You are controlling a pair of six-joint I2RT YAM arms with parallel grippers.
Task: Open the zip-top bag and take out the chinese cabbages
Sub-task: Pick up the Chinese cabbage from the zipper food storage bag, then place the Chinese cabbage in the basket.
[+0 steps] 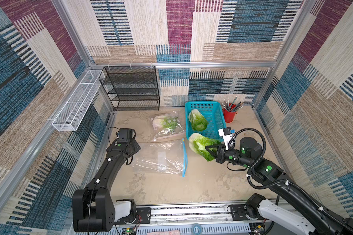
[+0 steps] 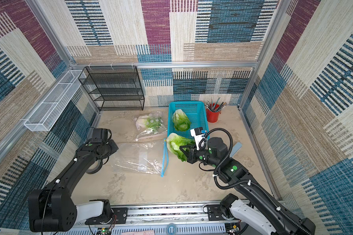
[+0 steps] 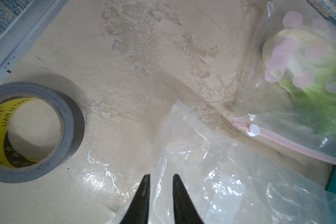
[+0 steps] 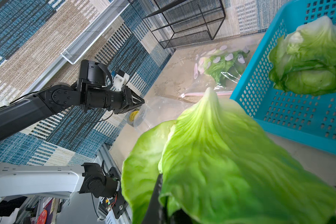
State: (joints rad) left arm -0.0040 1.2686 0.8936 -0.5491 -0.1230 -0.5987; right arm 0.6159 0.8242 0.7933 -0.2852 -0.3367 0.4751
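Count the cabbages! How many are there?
3. The first cabbage lies in the blue basket, the second cabbage hangs in the right pincer, the third cabbage is inside the pink-zip bag.

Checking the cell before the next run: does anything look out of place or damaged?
The table has worn, flaking patches. A stray tape roll lies near the empty blue-zip bag. The right gripper pinches its cabbage only by the green leaves. Nothing spilled.

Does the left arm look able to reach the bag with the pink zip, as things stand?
Probably yes: the pink-zip bag lies just beyond the left pincer, with only the flat empty bag between.
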